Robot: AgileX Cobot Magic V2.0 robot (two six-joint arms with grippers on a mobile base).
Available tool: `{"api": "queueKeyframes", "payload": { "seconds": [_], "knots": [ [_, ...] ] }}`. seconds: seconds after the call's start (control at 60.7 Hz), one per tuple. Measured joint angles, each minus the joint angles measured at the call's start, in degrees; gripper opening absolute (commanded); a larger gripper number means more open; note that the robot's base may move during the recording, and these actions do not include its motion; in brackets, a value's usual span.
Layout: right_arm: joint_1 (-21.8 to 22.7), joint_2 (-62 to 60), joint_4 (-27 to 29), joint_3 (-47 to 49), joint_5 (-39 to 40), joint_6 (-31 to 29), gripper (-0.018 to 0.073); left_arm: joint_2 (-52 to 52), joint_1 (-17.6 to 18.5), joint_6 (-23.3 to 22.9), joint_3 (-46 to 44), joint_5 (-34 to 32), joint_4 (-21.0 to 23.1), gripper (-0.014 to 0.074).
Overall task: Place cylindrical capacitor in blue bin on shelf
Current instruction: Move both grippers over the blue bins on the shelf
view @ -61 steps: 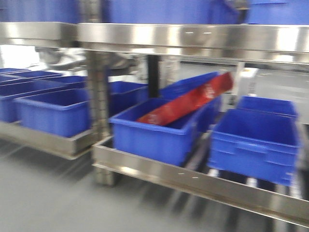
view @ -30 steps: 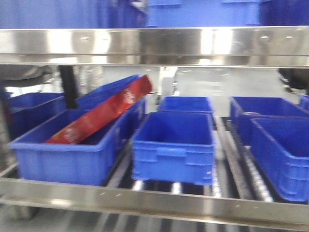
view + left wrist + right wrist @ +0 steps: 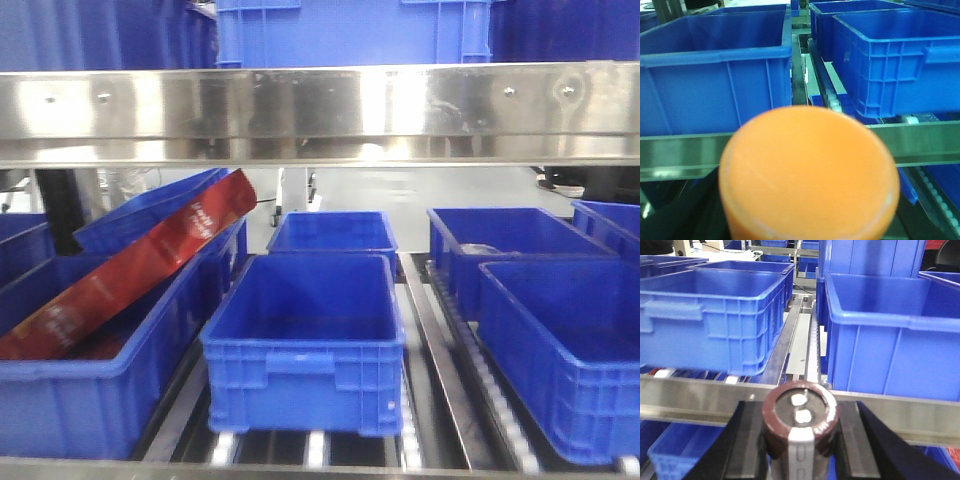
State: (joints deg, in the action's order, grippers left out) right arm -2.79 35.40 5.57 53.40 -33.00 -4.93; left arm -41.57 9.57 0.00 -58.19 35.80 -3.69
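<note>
In the right wrist view my right gripper (image 3: 800,437) is shut on the cylindrical capacitor (image 3: 800,412), a stubby dark brown cylinder with a white-grey stripe. Black fingers (image 3: 747,440) press it from both sides. It hangs just in front of the shelf's steel front rail (image 3: 700,400), level with the gap between two blue bins (image 3: 715,315) (image 3: 890,335). The front view shows the shelf (image 3: 320,115) with an empty blue bin (image 3: 310,350) in the middle, and neither gripper. In the left wrist view an orange round-topped object (image 3: 807,170) hides my left gripper's fingers.
A long red packet (image 3: 130,270) leans out of the left bin (image 3: 80,400). More blue bins stand behind (image 3: 335,230) and to the right (image 3: 560,340). Grey roller tracks (image 3: 450,370) run between the bins. The upper shelf rail hangs low over them.
The front view has swung right and closed in. The bin with the red packet slid from centre to the left, and the empty bin now sits in the middle.
</note>
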Motion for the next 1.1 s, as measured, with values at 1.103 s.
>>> {"api": "queueKeyframes", "payload": {
  "seconds": [1.103],
  "knots": [
    [0.0,0.0,0.0,0.0,0.0,0.0,-0.0162,0.0,0.0,0.0,0.0,0.0,0.0,-0.0111]
  ]
}}
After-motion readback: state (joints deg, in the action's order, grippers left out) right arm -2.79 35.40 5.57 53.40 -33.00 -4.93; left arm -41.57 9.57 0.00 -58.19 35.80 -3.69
